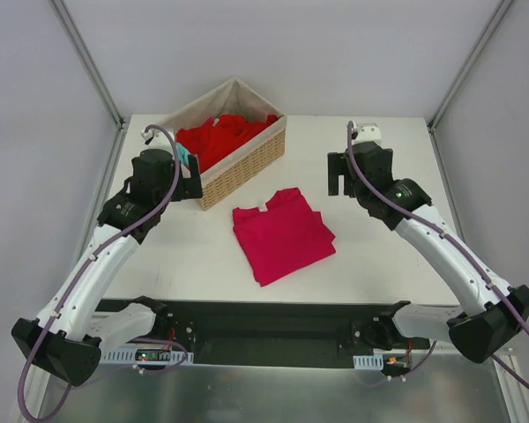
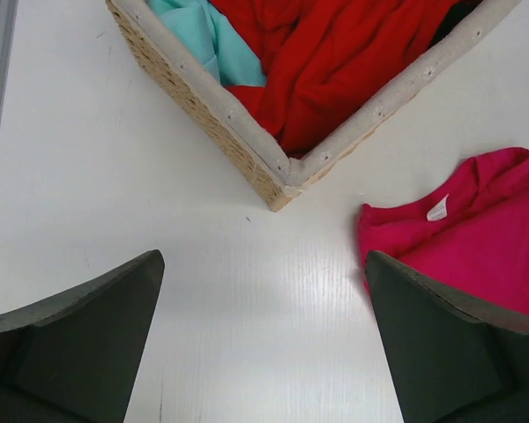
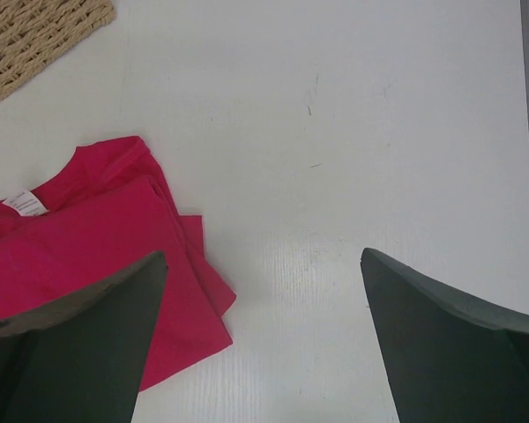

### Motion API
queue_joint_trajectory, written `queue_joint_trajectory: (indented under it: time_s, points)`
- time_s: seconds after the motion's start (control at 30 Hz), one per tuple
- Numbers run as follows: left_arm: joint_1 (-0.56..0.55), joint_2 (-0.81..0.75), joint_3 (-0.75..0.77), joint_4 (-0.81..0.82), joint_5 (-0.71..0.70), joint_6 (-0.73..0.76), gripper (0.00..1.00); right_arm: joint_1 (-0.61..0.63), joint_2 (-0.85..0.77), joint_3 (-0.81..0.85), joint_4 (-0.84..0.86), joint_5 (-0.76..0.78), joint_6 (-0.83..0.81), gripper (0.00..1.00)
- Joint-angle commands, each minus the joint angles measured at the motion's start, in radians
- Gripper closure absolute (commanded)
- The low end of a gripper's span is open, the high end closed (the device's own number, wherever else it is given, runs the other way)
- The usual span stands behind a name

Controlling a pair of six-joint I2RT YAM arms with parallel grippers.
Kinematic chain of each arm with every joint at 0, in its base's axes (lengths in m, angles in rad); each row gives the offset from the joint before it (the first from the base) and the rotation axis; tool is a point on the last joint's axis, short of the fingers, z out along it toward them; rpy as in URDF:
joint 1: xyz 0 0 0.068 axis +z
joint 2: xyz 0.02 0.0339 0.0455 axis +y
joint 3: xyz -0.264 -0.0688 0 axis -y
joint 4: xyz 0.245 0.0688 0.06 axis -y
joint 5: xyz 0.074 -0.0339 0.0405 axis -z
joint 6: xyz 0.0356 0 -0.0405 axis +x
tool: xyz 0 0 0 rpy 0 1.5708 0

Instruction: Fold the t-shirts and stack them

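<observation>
Magenta t-shirt (image 1: 282, 236): we find it folded to a rough square, flat on the worktop (image 1: 194, 256) between the two arms, with its white neck label toward the basket (image 1: 247, 163). Red t-shirt (image 1: 222, 137): bunched inside the basket, beside a turquoise cloth (image 2: 207, 35). Left hand (image 2: 263, 257) and right hand (image 3: 264, 256): both spread wide, gripping nothing, and hovering above the worktop.

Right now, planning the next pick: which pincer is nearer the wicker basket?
Left. The left pincer sits right beside the basket; the right pincer hangs well apart, across the table.
</observation>
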Motion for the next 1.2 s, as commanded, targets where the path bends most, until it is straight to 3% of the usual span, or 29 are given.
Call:
queue_joint_trajectory:
  time_s: [0.0,0.13,0.33,0.83,1.03,1.17]
  points:
    - [-0.020,0.004,0.004,-0.014,-0.036,0.001,0.01,0.006,-0.005,0.023,-0.028,-0.015,-0.028,0.04]
    - [-0.025,-0.002,0.002,-0.014,-0.042,-0.009,0.01,0.036,0.072,0.040,-0.086,-0.171,0.010,0.04]
    - [-0.025,-0.007,-0.009,-0.012,-0.058,-0.013,0.01,0.187,0.245,-0.037,-0.006,-0.168,0.090,0.04]
    - [-0.025,-0.022,-0.035,-0.014,-0.075,-0.013,0.01,0.346,0.520,-0.083,0.150,-0.308,0.217,0.04]
    - [-0.025,-0.006,-0.028,-0.014,-0.080,-0.007,0.01,0.353,0.622,-0.098,0.214,-0.337,0.251,0.04]
    - [-0.025,-0.007,-0.027,-0.014,-0.089,-0.001,0.01,0.272,0.685,-0.133,0.278,-0.435,0.298,0.04]
